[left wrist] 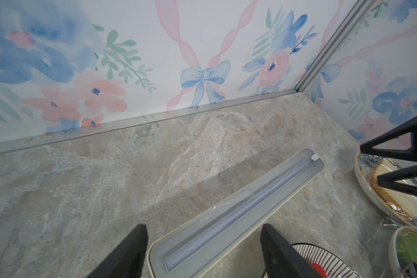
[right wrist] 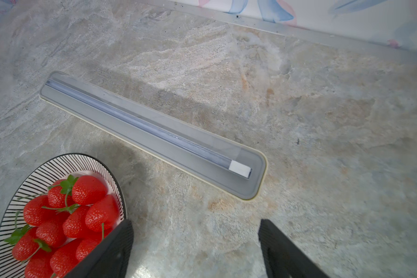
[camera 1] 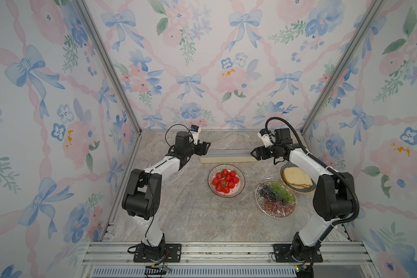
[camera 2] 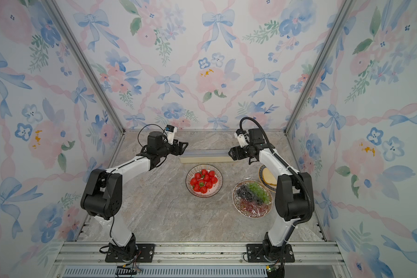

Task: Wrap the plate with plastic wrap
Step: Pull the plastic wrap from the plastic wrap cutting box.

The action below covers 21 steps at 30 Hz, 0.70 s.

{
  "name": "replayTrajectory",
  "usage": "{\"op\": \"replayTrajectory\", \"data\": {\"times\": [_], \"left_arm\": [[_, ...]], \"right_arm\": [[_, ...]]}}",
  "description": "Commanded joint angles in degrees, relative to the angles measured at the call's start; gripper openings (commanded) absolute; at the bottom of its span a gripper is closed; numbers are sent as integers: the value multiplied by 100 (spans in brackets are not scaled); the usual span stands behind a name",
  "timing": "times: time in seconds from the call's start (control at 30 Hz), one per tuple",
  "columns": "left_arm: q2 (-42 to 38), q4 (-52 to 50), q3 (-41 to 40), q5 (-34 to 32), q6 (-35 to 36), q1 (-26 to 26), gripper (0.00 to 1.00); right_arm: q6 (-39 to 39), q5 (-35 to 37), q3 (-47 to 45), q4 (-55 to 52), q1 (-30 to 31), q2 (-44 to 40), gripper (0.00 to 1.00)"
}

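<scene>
Position of the plastic wrap [right wrist: 149,128]: wound on its roll inside the long cream box [camera 1: 226,159] and seen through the grey lid. The box lies flat toward the far edge of the counter [camera 1: 183,211], lengthwise between the left gripper [camera 1: 207,147] and the right gripper [camera 1: 253,153]. A white tab [right wrist: 238,167] marks the roll's end nearest the right gripper. Whether any film has been pulled free over the lid cannot be told for certain. The strawberry plate [right wrist: 58,166] stands just in front of the box, apart from it and uncovered, and is judged to be the plate to wrap. That placement would let a drawn sheet come straight over the fruit. The left gripper is released and grasps nothing. In the left wrist view its jaws stand either side of the box's left end, with a gap at each side, and it is judged placed to steady the box. The right gripper is likewise released and empty. In the right wrist view the box's right end lies ahead of its jaws, not between them, and it is judged positioned to reach the film edge. The grape dish [camera 1: 260,205] and the bread plate [camera 1: 282,171], grouped at the right side of the counter, show glossy crinkled film. Both are judged already covered and set clear of the working lane. Wrapping of the strawberry plate has not begun.
</scene>
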Motion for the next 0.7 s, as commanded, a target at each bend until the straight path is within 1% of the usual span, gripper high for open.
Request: {"op": "replayTrajectory", "data": {"times": [0.0, 0.17, 0.27, 0.5, 0.67], "left_arm": [[534, -385, 441, 1044, 521, 121, 75], [1081, -668, 980, 1677, 889, 152, 77], [1381, -871, 1293, 1944, 1047, 165, 77], [1960, -1011, 1820, 2164, 1117, 148, 76], [2161, -1146, 1969, 2253, 1240, 71, 74]], "right_arm": [[-151, -215, 116, 122, -14, -61, 84], [-198, -196, 63, 47, -45, -111, 84], [-206, -179, 15, 64, -58, -130, 84], [-155, -187, 113, 43, -47, 5, 84], [-198, -207, 209, -8, -47, 43, 84]]}}
